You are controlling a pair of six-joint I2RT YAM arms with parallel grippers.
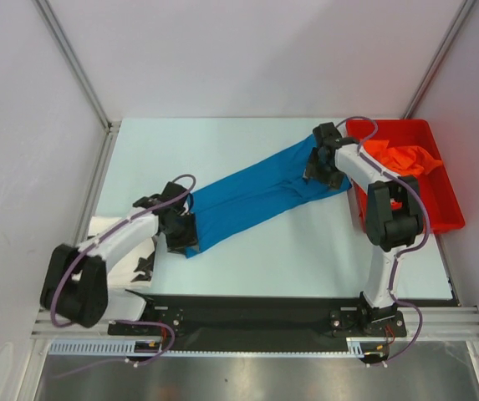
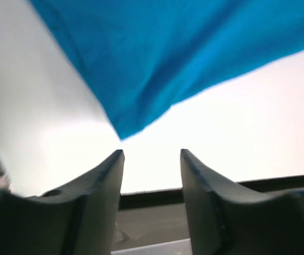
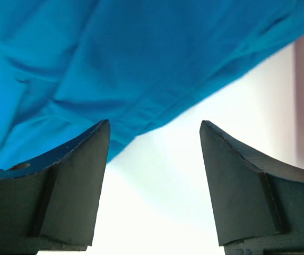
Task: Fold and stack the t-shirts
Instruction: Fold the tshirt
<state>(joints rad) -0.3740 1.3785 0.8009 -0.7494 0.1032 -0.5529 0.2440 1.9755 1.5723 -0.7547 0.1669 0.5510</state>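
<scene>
Top external: white walls [image 1: 247, 50] enclose pale table [image 1: 289, 259] bearing blue t-shirt [image 1: 247, 196].

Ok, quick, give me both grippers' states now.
Left gripper: open, empty, blue t-shirt corner just ahead.
Right gripper: open, empty, at the shirt's edge.
</scene>
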